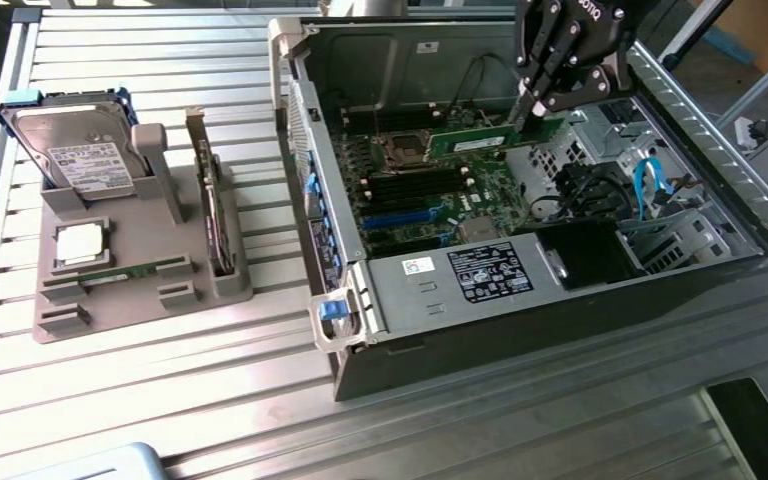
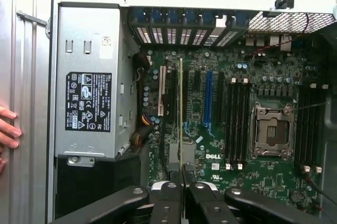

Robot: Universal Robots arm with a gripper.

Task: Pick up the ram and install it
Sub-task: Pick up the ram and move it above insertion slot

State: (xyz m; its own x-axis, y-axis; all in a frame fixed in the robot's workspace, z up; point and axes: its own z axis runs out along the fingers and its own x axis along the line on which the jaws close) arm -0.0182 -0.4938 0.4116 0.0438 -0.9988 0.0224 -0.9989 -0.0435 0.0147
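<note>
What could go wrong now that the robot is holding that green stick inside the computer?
The gripper seems to hold the ram near one end, so it might tilt or slip. The memory slots are narrow and sit beside the open processor socket; a miss could damage it. A person's fingers close to the case could get bumped.

The ram (image 1: 475, 139) is a long, thin green stick with dark chips and a pale label, pinched at one end in the closed end effector (image 1: 531, 118). It is held over the motherboard inside the open case, just beside the processor socket.
</note>
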